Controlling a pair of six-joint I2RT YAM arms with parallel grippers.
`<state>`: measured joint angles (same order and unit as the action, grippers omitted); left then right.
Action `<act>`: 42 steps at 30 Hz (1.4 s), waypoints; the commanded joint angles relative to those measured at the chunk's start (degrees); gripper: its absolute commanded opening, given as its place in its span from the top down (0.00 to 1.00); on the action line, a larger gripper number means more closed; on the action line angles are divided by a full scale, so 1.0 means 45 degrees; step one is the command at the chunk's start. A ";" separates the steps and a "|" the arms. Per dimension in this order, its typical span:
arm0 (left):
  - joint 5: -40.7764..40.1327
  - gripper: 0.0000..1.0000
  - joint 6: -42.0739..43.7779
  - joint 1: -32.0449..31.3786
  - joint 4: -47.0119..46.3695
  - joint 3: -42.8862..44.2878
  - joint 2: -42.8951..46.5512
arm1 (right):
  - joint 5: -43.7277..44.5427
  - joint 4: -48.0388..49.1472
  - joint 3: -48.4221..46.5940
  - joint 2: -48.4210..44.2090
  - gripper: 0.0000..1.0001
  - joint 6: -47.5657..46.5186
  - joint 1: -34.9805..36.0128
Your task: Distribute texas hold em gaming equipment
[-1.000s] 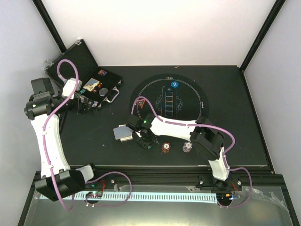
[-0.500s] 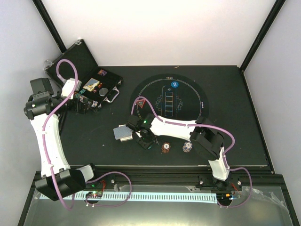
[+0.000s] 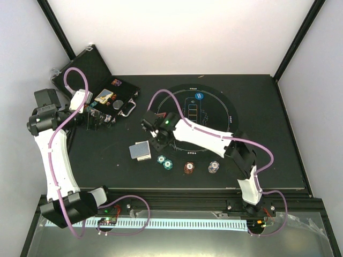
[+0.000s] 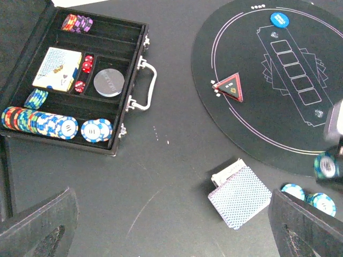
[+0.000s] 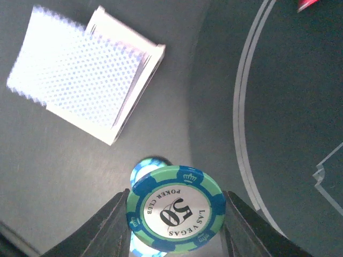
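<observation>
right gripper [image 5: 174,214] clamped on teal chip [image 5: 172,206] rim; thin hold, may slip, roll off; left gripper [image 4: 171,235] agape.

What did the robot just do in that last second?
The right end effector closed on a teal chip and lifted it away from the near edge, toward the round mat. Two teal chips lie where it had been. The left arm, cards, brown chip and white chip stayed put.

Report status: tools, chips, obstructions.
Left tool open, empty. Right tool shut on teal 50 chip, above table. Two teal chips lying nearby. No obstruction seen.
</observation>
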<state>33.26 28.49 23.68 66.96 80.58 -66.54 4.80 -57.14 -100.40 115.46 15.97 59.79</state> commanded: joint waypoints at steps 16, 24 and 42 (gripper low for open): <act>0.0332 0.01 0.0192 0.0206 0.0320 0.0612 0.0072 | 0.0058 -0.0063 -0.5680 0.5201 0.84 0.0239 -0.2545; 0.0353 0.01 0.0173 0.0206 0.0278 0.0669 0.0004 | 0.0468 -0.0101 -0.5870 0.6008 0.79 0.0213 -0.2574; 0.0457 0.01 0.0153 0.0209 0.0297 0.0617 -0.0075 | 0.1006 0.0016 -0.3063 0.2341 0.24 0.0353 -0.1888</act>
<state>33.89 28.51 24.21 67.72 81.34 -66.54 7.20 -57.84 -120.01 136.33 16.84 48.58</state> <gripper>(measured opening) 0.988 0.747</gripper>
